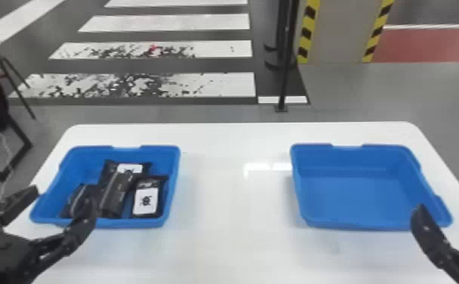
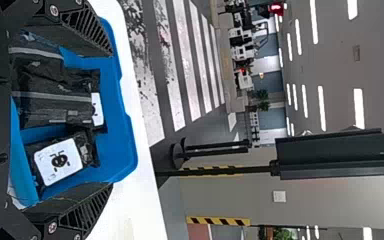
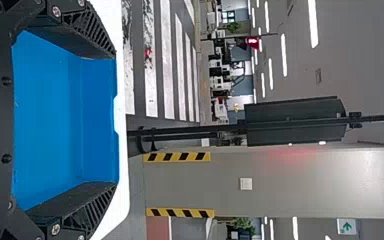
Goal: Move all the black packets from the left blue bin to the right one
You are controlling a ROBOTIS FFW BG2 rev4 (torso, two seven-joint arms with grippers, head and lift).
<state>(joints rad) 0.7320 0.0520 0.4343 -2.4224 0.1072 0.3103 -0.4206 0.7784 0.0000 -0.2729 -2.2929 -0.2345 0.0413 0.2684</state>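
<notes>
Black packets (image 1: 115, 192) lie in the left blue bin (image 1: 127, 223), ahead and to the right of the left gripper (image 1: 62, 197). Left arm: in from the lower left corner, gripper at the bin's near left corner, fingers wide apart, pointing forward. Its right finger overlaps the near rim and the leftmost packet (image 1: 74, 198) in the head view. That packet's long axis runs away from the gripper, far end slanting right. Next outward, a seam-up packet, same slant, overlapping a labelled packet (image 1: 108, 168) behind it. Furthest right of the gripper, another labelled packet (image 1: 145, 200), label up, long axis near to far.

Right arm: in from the lower right; right gripper (image 1: 451, 212) also wide, at the near right corner of the right blue bin (image 1: 353, 223). Bare bin floor shows between its fingers in the wrist view. White table (image 1: 232, 241) under both bins.
</notes>
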